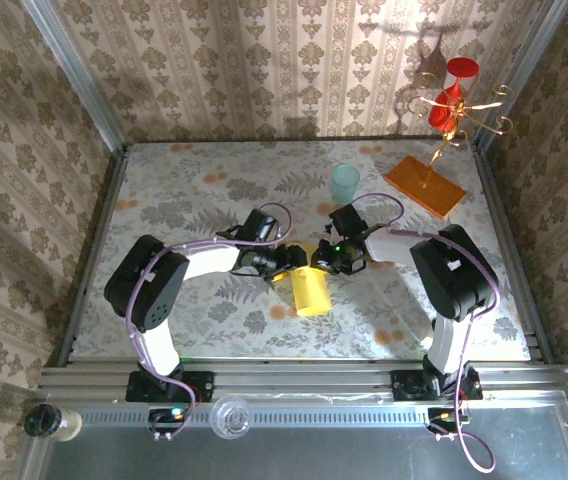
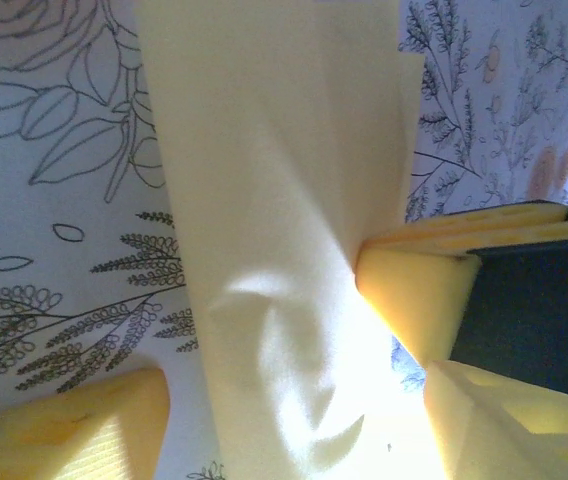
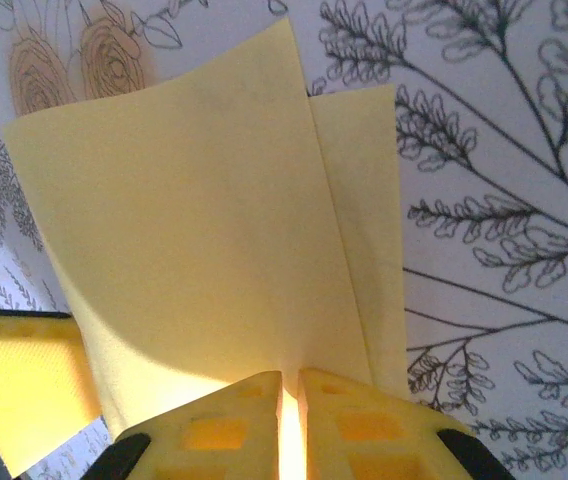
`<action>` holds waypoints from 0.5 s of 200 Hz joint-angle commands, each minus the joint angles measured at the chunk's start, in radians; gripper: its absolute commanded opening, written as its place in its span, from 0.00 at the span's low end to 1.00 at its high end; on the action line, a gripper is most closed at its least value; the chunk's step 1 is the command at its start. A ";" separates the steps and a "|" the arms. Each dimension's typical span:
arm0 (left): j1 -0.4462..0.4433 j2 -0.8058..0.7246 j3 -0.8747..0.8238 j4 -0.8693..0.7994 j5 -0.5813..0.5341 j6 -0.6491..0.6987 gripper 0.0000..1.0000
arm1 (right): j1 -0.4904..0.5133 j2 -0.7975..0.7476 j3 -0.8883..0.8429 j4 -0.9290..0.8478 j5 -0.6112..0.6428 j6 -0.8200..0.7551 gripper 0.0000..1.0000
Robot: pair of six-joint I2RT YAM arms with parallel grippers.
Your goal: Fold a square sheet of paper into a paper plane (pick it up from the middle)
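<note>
My right end effector (image 1: 328, 258) is clenched on the sheet of paper (image 1: 312, 292). In the right wrist view both pads close in on its near edge at 6 o'clock, with a narrow gap between them (image 3: 289, 395). My left end effector (image 1: 284, 262) is released. In the left wrist view its fingers (image 2: 74, 430) stand wide to either side of the sheet (image 2: 274, 200), and neither one presses it.

The sheet sits near the middle of the table (image 1: 194, 200), at 6 o'clock from the pale cup (image 1: 345, 184). It spreads toward 6 o'clock from where my 2 end effectors meet. It is already doubled: the right wrist view shows 2 layers (image 3: 194, 220), the under one peeking out at 3 o'clock.

I judge the sheet very light, thin and limp. It bows and shades softly under its own weight, so 1 pinch point will let it swing and twist. It should crease easily, and a stray crease would stay. I would take it at the fold line near the middle of an edge, with flat pads and light pressure. My other end effector should take the opposite edge before any pulling, to keep the layers aligned and avoid a tear.
</note>
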 commanded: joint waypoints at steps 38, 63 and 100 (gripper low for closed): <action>-0.038 0.077 0.060 -0.203 -0.041 0.097 0.63 | -0.002 -0.054 -0.034 -0.015 -0.032 0.031 0.15; -0.043 0.092 0.062 -0.210 -0.043 0.111 0.58 | -0.002 -0.046 -0.036 -0.015 -0.029 0.039 0.15; -0.046 0.081 0.081 -0.244 -0.059 0.136 0.54 | -0.002 -0.045 -0.040 -0.025 -0.010 0.043 0.15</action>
